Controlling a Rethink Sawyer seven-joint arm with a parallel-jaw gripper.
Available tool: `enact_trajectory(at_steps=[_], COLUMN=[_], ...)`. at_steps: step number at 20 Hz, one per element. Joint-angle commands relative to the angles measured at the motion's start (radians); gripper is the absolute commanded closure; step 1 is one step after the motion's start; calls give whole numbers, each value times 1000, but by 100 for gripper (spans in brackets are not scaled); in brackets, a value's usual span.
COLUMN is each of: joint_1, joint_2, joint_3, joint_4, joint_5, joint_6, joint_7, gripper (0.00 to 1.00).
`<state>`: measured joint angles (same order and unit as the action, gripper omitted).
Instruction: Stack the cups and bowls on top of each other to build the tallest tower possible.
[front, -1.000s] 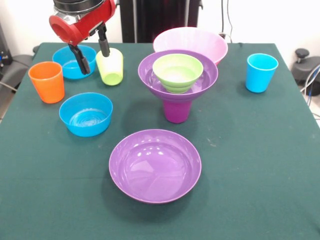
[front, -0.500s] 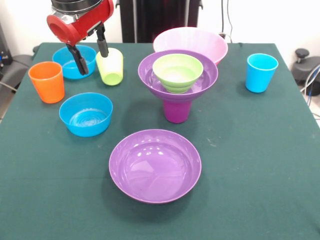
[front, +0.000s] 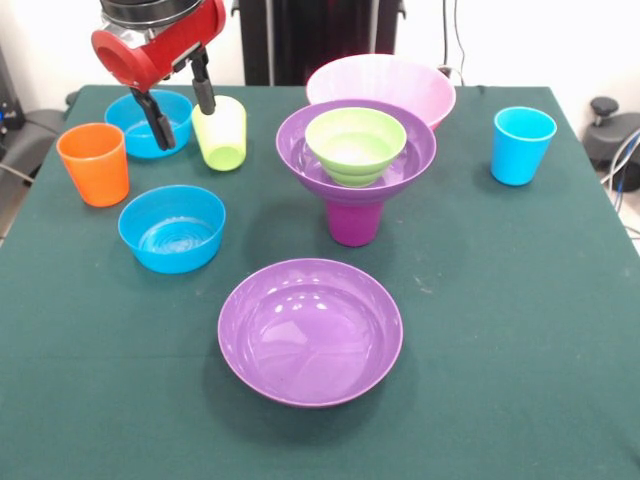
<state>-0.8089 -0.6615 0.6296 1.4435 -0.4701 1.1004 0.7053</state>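
Gripper (front: 181, 108) open, empty, 1 finger pointing down above the far blue bowl (front: 145, 122); 1 finger by the lime cup (front: 221, 133) rim. Bowl sits straight below, mouth up. Tower (front: 355, 165) well off to the side, green bowl on top.

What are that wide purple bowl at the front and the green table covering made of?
The wide shallow purple bowl looks like glossy moulded plastic: bright window-like highlights sit on its smooth inner surface, and its rim is thin and even. The dark green table covering seems to be a matte cloth, perhaps felt: it shows no shine and carries small pale specks like lint.
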Motion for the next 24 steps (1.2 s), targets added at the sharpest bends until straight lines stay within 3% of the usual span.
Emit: enact_trajectory(at_steps=[1, 24], joint_1=[0, 21], joint_2=[57, 63], joint_3=[28, 9], joint_4=[-31, -17], joint_5=[-60, -103], joint_6=[99, 59], joint_7=[-212, -183], gripper=[0, 0])
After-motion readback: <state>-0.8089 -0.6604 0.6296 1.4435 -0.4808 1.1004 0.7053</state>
